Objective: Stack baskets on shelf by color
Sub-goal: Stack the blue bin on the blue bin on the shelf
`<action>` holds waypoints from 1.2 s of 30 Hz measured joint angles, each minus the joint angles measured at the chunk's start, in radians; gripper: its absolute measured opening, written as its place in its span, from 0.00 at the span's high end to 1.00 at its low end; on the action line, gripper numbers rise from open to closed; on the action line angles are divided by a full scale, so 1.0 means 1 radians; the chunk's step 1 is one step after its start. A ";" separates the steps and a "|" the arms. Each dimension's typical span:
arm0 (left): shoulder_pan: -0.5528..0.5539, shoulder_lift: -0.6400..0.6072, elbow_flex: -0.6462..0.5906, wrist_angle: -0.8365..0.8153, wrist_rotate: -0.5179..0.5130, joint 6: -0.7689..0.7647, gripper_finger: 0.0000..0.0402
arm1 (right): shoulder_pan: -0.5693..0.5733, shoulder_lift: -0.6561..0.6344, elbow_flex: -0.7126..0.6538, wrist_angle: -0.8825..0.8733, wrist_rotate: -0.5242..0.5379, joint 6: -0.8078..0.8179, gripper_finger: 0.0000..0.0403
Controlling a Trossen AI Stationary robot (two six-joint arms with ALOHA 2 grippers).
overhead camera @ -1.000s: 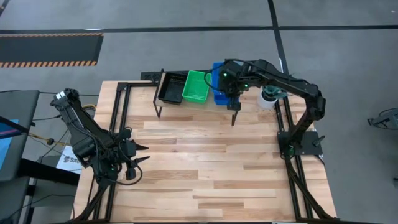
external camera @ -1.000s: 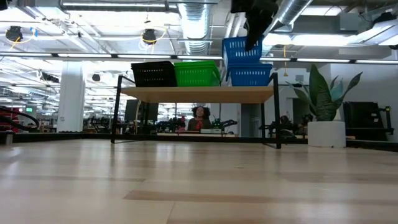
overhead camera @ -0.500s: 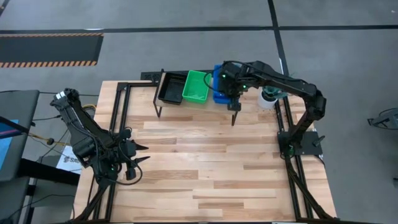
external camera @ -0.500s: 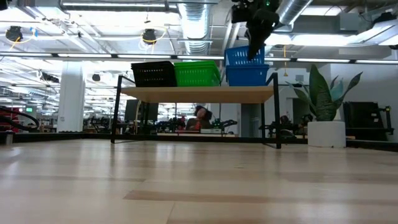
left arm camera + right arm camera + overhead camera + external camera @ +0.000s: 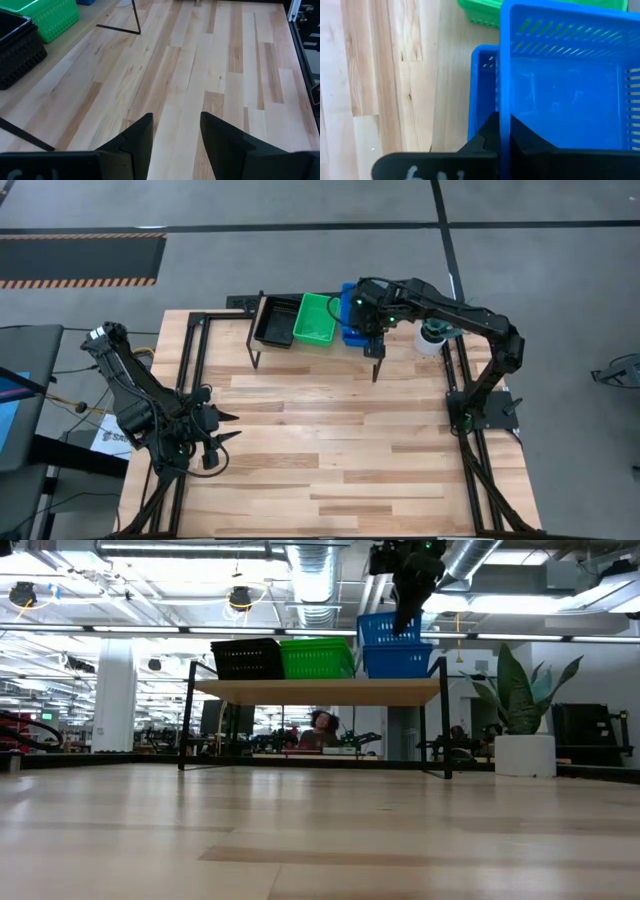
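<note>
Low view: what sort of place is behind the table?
Probably a large open industrial lab or workshop: bare silver ceiling ducts, rows of strip lights, a white potted plant, and a person seated among equipment.

Lowering upper blue basket (image 5: 390,628), pinched in right gripper (image 5: 405,618), into blue basket below (image 5: 398,661).
</note>
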 joint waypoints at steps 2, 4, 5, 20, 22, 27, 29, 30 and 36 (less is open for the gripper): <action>0.000 0.000 0.000 0.000 0.001 0.005 0.62 | 0.000 0.000 0.000 0.000 -0.002 0.006 0.95; 0.000 0.000 0.000 0.000 0.004 0.007 0.62 | 0.000 0.000 0.000 0.002 -0.002 0.010 0.95; 0.000 0.000 0.000 0.000 0.004 0.008 0.62 | -0.001 0.000 0.000 0.004 -0.002 0.012 0.95; 0.000 0.000 0.000 -0.001 0.005 0.009 0.62 | -0.001 0.002 0.000 0.008 -0.002 0.051 0.94; 0.000 0.000 0.000 -0.001 0.005 0.009 0.62 | -0.001 0.002 0.000 0.007 -0.002 0.060 0.94; 0.000 0.000 0.000 0.000 0.004 0.025 0.62 | -0.016 0.002 0.000 -0.018 -0.001 0.094 0.92; 0.000 0.000 0.000 -0.001 0.000 0.026 0.62 | -0.028 0.002 0.000 -0.041 0.000 0.109 0.91; 0.000 0.000 0.000 0.000 -0.001 0.026 0.62 | -0.033 0.002 0.000 -0.048 0.000 0.115 0.90; 0.000 0.000 0.000 0.000 -0.001 0.026 0.62 | -0.054 0.002 0.000 -0.041 0.000 0.121 0.85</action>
